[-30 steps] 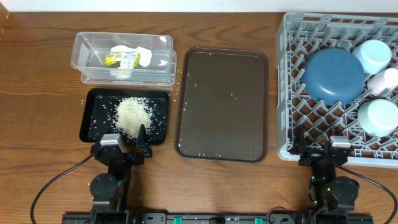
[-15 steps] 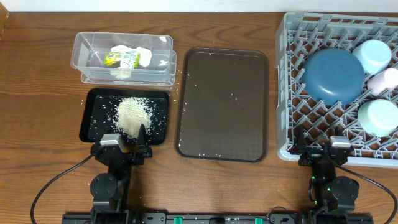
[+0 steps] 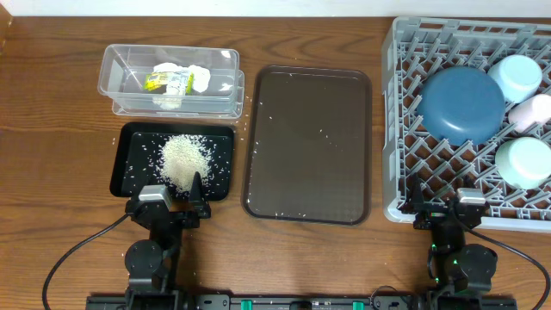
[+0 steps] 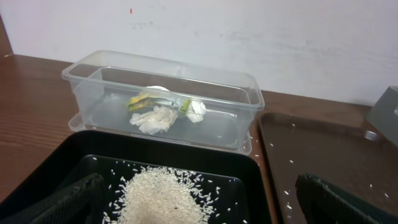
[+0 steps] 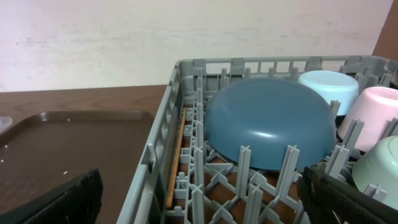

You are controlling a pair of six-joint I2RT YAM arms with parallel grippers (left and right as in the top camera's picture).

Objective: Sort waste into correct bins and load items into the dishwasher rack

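The rice heap (image 3: 183, 159) lies in the black tray (image 3: 132, 138). Behind it, the clear tub (image 3: 116, 60) holds the crumpled tissue (image 4: 154, 119) and the yellow-green wrapper (image 3: 167, 81). At the right, the grey dishwasher rack (image 3: 405, 129) carries the dark blue bowl (image 3: 461, 103), light blue bowl (image 3: 517, 76), pink cup (image 3: 534, 112) and mint-green bowl (image 3: 522, 162). My left gripper (image 3: 169, 203) sits open at the black tray's near edge, empty. At the rack's near edge my right gripper (image 3: 446, 207) is open and empty.
A brown serving tray (image 3: 310, 142) with a few stray rice grains lies between the bins and the rack. Loose grains dot the wood near the black tray. Cables run from both arm bases at the table's front edge.
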